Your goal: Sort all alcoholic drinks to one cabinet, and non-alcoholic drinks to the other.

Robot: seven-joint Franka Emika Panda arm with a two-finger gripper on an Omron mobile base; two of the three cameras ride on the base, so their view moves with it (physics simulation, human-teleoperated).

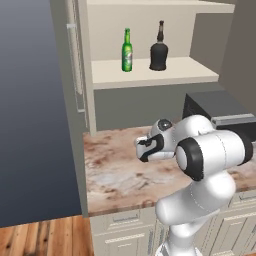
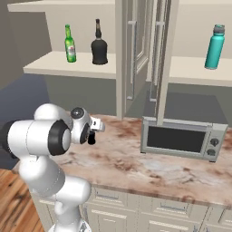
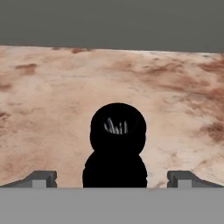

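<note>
While the cola bottle (image 3: 116,146) stands on the marble counter (image 1: 115,175) directly under the hand, three drinks are already shelved.

Cola bottle: seen top-down in the hand view, black cap and shoulders between the two fingertips, touching neither; in the right base view it is probably the small dark shape (image 2: 91,137) just below the hand, though that is hard to make out.
Gripper (image 3: 113,178): jaws spread wide apart, empty, one fingertip on each side of the bottle.
Left cabinet: green beer bottle (image 1: 127,50) and squat black bottle (image 1: 159,48) stand side by side, apart.
Right cabinet: teal bottle (image 2: 214,47) upright on its shelf, above the toaster oven (image 2: 182,138).
Handling: likely light, rigid, smooth and a little slippery; slim and easy to tip.
Where to hold: on the round body below the neck, jaws level, squeezing across the middle.
</note>
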